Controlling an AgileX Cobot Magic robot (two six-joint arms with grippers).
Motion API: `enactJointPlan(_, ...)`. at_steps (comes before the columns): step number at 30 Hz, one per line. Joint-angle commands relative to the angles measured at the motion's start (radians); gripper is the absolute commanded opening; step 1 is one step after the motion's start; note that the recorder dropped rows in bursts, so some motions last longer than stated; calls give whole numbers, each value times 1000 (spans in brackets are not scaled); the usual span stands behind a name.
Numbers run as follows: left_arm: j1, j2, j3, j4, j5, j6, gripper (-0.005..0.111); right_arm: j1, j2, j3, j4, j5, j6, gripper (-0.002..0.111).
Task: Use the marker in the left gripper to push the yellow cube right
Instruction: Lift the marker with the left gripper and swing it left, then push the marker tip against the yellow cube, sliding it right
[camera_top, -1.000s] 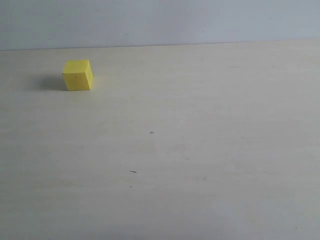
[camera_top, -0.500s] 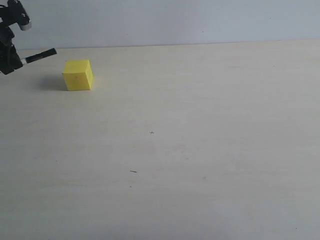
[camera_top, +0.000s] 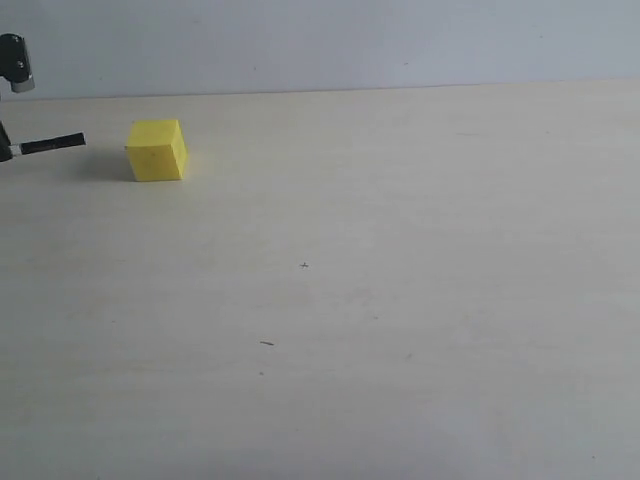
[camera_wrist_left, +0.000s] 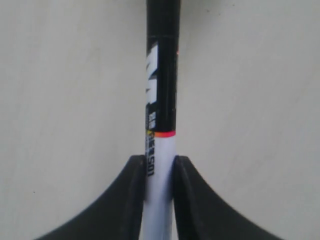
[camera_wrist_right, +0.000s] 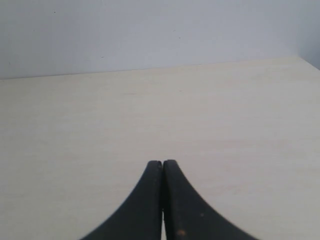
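Observation:
The yellow cube (camera_top: 156, 150) sits on the pale table at the far left of the exterior view. Left of it, the marker (camera_top: 48, 145) pokes in from the frame's edge, black end toward the cube, with a gap between them. Only a bit of the left arm (camera_top: 14, 62) shows there. In the left wrist view my left gripper (camera_wrist_left: 160, 162) is shut on the marker's (camera_wrist_left: 161, 100) white barrel, the black half sticking out past the fingertips; the cube is out of that view. My right gripper (camera_wrist_right: 162, 163) is shut with nothing in it, above bare table.
The pale wooden table (camera_top: 400, 300) runs back to a light blue wall (camera_top: 350, 40). A few small dark specks (camera_top: 266, 343) mark its surface.
The marker came in from the left edge half a second ago, then dropped lower and drew back a little to the left. The cube has not moved.

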Motion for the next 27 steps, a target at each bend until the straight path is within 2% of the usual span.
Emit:
enactJointPlan(1,-2,-4,-10,8,-86,20,0,-2,-5,4,-3,-6,-5,0)
enactJointPlan(5,-2,-4,-10,8,-195,28,0,-2,-5,4,-3,-6,-5,0)
enactJointPlan(7,-2,-4,-10,6,-192,52,0,-2,-5,4,-3,-6,-5,0)
enactJointPlan(12,0,5,-8,6,-131,255,0,-2,-5,4,-3,-6,-5,0)
enactJointPlan(21,-3,86,-8,-61,-187,292,0,-2,-5,4,-3,-6,-5,0)
enactJointPlan(27,-3,97,-8,-166,-218,294,0,-2,-5,4,-3,-6,-5,0)
